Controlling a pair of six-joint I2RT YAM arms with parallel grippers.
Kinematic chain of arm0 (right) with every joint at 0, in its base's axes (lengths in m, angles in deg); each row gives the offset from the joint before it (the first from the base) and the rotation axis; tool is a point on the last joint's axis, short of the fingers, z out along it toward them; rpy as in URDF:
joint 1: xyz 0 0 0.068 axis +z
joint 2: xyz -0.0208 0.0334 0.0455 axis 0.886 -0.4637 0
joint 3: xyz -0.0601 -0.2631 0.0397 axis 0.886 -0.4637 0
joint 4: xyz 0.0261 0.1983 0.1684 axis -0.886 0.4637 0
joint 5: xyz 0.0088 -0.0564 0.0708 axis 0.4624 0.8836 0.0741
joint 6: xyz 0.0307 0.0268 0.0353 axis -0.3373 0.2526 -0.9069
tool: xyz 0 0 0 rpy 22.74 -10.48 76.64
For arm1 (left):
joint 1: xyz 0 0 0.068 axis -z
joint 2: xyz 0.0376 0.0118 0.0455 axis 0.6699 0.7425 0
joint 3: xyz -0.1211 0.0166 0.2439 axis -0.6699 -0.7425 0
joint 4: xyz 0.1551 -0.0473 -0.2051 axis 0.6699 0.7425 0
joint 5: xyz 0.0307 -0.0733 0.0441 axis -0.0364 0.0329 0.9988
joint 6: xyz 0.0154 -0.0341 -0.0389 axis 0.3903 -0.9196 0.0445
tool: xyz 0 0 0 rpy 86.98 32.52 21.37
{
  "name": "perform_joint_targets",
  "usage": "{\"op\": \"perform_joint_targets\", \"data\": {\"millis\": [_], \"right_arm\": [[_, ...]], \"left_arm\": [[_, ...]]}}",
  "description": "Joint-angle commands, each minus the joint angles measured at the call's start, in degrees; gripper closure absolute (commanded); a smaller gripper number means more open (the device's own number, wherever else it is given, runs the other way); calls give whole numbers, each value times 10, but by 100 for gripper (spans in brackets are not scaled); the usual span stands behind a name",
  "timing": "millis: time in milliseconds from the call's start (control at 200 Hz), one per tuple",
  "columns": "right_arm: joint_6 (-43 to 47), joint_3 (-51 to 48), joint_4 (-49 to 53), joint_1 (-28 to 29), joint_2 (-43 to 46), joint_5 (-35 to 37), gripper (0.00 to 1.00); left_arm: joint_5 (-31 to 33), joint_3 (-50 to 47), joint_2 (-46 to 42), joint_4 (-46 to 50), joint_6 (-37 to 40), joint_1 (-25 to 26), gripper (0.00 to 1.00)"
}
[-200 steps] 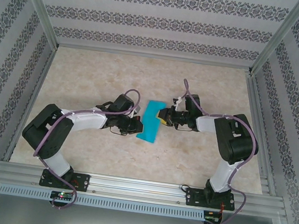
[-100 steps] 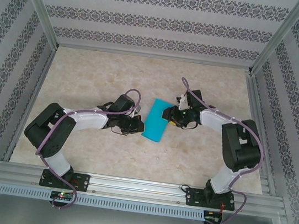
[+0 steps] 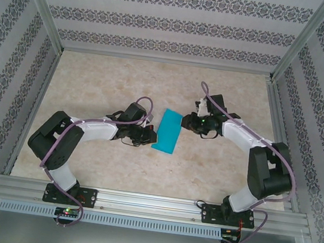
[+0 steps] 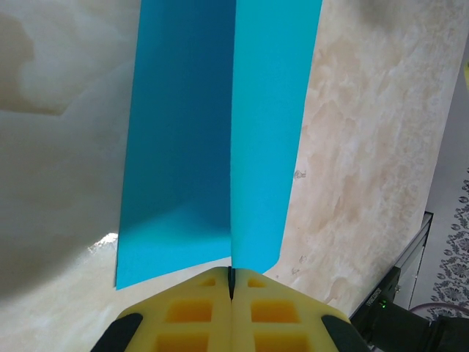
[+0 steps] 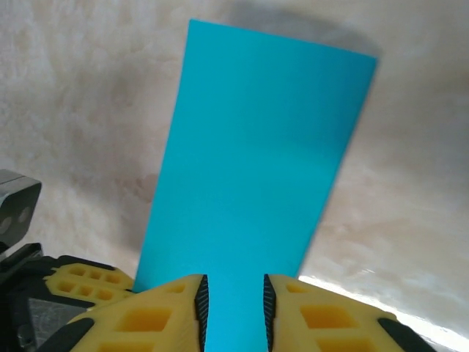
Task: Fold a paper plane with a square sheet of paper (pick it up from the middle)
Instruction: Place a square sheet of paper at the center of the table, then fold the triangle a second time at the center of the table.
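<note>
One folded teal sheet (image 3: pixel 167 131) near centre of surface (image 3: pixel 96 76); left pincer (image 4: pixel 231 282) pinching its crease, plain in left wrist view; right pincer (image 5: pixel 233 293) slightly spread.

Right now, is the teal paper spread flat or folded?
Folded. The square sheet of paper shows two panels meeting along a crease, pinched in the left gripper.

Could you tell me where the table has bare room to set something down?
Free: the table's far strip by the back wall and near strip by the front rail. Crowded: mid-table, left gripper and right gripper at the paper.
</note>
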Motion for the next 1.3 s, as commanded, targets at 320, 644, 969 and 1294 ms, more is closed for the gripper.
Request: {"op": "perform_joint_targets", "data": {"millis": [320, 644, 969, 1294], "right_arm": [[19, 70, -12, 34, -125, 0, 84], [41, 79, 6, 41, -161, 13, 88], [57, 85, 18, 45, -182, 24, 90], [66, 92, 26, 46, -197, 20, 91]], "left_arm": [[-3, 10, 8, -8, -7, 10, 97], [-11, 36, 29, -10, -8, 10, 97], [-19, 68, 54, -7, -6, 16, 97], [-20, 107, 86, -10, -8, 18, 97]]}}
